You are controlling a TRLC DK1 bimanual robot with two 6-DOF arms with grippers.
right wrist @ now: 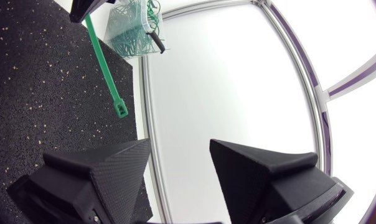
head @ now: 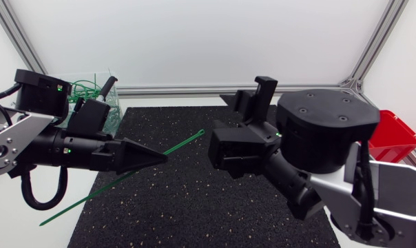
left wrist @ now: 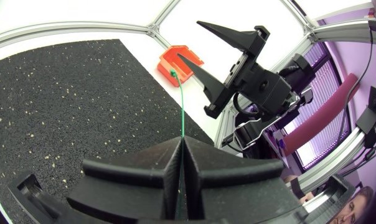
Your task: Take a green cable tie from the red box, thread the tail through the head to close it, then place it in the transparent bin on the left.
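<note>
Matte wedge-fingered left gripper [left wrist: 182, 140] pinches slim green cable tie [left wrist: 181, 106]

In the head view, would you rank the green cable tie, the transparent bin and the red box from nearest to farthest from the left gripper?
1. Green cable tie, held by the left gripper.
2. Transparent bin, at the far left corner.
3. Red box, at the far right edge.

The slim green plastic cable tie [head: 184, 142] is unpatterned. The black rubber mat [head: 194, 200] is flecked with pale specks. The red plastic box [head: 395, 134] is plain; the transparent plastic bin [head: 116, 114] shows green inside.
</note>
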